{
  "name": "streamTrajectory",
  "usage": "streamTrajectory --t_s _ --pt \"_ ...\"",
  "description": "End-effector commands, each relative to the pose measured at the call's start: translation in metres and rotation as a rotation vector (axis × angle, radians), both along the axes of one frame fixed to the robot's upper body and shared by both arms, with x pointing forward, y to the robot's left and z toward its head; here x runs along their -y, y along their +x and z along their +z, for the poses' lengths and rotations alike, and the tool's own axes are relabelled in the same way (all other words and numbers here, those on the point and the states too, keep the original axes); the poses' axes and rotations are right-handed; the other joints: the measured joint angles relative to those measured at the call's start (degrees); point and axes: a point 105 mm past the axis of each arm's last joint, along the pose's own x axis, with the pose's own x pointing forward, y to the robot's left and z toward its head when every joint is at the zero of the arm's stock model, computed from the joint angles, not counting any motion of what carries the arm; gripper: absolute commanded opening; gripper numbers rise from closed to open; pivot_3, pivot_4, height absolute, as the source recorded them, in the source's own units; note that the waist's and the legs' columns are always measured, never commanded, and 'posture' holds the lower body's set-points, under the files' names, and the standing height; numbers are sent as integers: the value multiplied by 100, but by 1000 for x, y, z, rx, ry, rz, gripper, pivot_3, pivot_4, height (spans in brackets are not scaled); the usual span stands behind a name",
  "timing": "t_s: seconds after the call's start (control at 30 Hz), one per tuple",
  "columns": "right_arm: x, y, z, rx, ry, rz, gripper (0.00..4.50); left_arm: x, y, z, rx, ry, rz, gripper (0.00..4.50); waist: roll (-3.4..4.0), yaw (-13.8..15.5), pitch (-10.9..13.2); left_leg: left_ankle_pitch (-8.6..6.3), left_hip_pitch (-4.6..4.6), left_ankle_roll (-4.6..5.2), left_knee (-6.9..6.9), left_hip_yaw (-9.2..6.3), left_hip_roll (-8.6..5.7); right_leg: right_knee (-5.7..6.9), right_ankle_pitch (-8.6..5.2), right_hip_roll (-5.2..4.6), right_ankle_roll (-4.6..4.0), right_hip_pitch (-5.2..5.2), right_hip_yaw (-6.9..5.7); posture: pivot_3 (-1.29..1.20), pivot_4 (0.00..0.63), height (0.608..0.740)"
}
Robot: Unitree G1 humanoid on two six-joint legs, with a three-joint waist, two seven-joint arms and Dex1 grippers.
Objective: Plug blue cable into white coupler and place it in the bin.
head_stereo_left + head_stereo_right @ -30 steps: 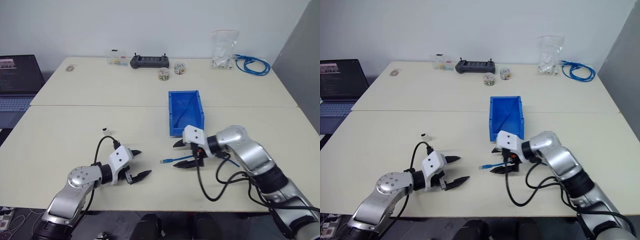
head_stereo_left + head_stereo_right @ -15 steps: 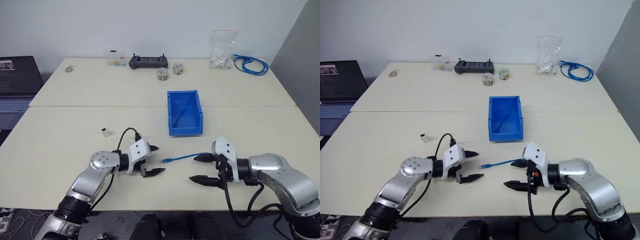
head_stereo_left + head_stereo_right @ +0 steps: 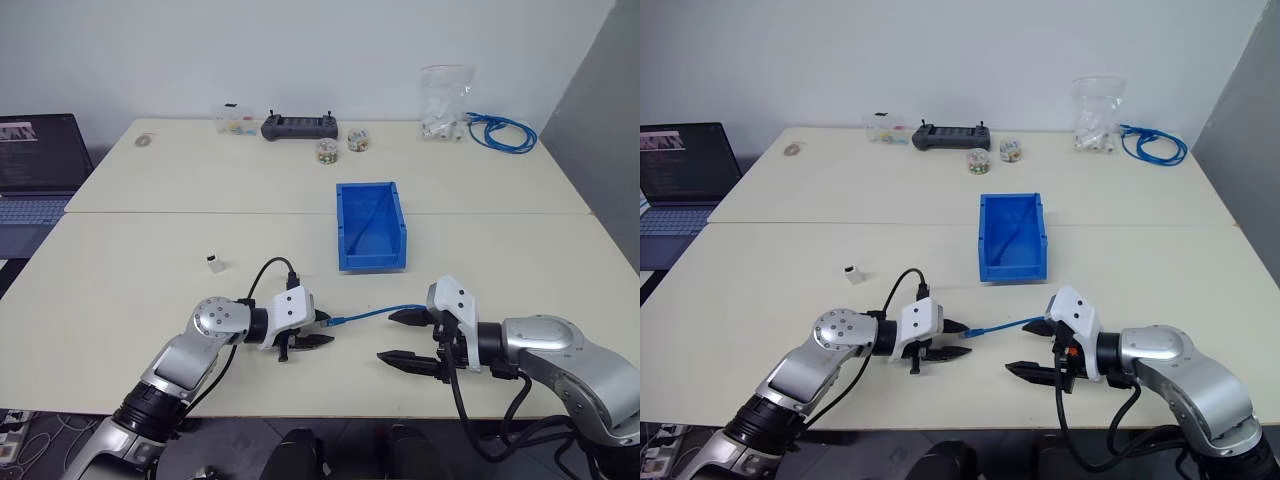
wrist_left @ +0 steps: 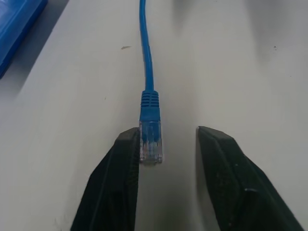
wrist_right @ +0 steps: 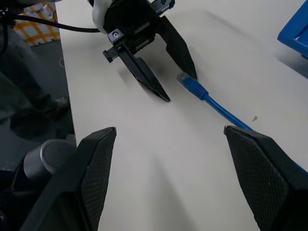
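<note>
The left hand (image 3: 312, 332) lies low on the desk (image 3: 150, 290), its fingers part open around the clear plug of the cable (image 4: 150, 139). One finger (image 4: 120, 168) touches the plug, the other stands apart, so nothing is gripped yet; the straddle looks meant to pinch the plug for mating. The right hand (image 3: 405, 337) hovers nearby, jaws spread wide and empty, leaving room. The cable runs from the plug past the right hand. The coupler (image 3: 213, 263) sits well apart on the robot's left, untouched. The bin (image 3: 371, 252) waits beyond the cable.
</note>
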Motion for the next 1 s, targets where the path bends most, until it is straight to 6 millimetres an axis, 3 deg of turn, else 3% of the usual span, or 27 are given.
streamTrajectory --t_s 0.03,0.13,0.2,0.33,0.43,0.53,0.7,0.83,1.0 --pt "-1 -2 11 51 20 12 3820 -21 -4 -31 -94 133 91 1093 1 -1 -1 0 15 1 -2 -1 1 0 -1 0 1 16 -1 0 150 740" --pt "-2 -4 13 55 30 17 3820 -22 -2 -31 -101 119 129 426 3 -3 -3 3 22 8 -3 -3 5 0 2 1 9 21 -3 0 150 740" --pt "-2 -5 14 58 37 18 3820 -26 0 -30 -97 114 155 232 3 -2 -3 4 22 9 -2 -3 5 0 3 2 10 20 -3 0 150 740" --pt "1 -3 17 63 63 -18 3820 -28 2 -23 -95 63 192 232 3 -4 -3 4 20 8 -3 -2 5 -2 3 2 10 18 -1 0 150 740" --pt "3 -5 23 47 106 -36 3820 -13 3 -2 -97 -81 190 232 3 -11 -3 4 18 8 -4 -2 8 0 3 2 10 15 -1 0 150 740" --pt "4 -18 31 28 154 -11 3820 7 4 28 -126 -257 173 232 -2 -1 3 4 7 8 -4 -4 7 -2 3 2 10 8 -3 0 150 740" --pt "6 -29 26 44 173 -65 3820 26 5 66 -157 -415 133 232 -10 39 5 9 -68 -1 10 -17 0 -2 7 1 9 -48 -14 0 150 740" --pt "9 -22 20 -40 277 -167 3820 36 1 95 -226 -540 93 232 -10 2 5 15 -71 -15 10 -6 -4 -10 22 -3 -16 -48 -2 0 150 740" --pt "9 -1 26 -96 434 -278 3820 38 -5 115 -334 -645 68 232 -10 -25 8 12 -65 -10 6 -6 -2 -7 22 0 -15 -48 -1 0 150 740"
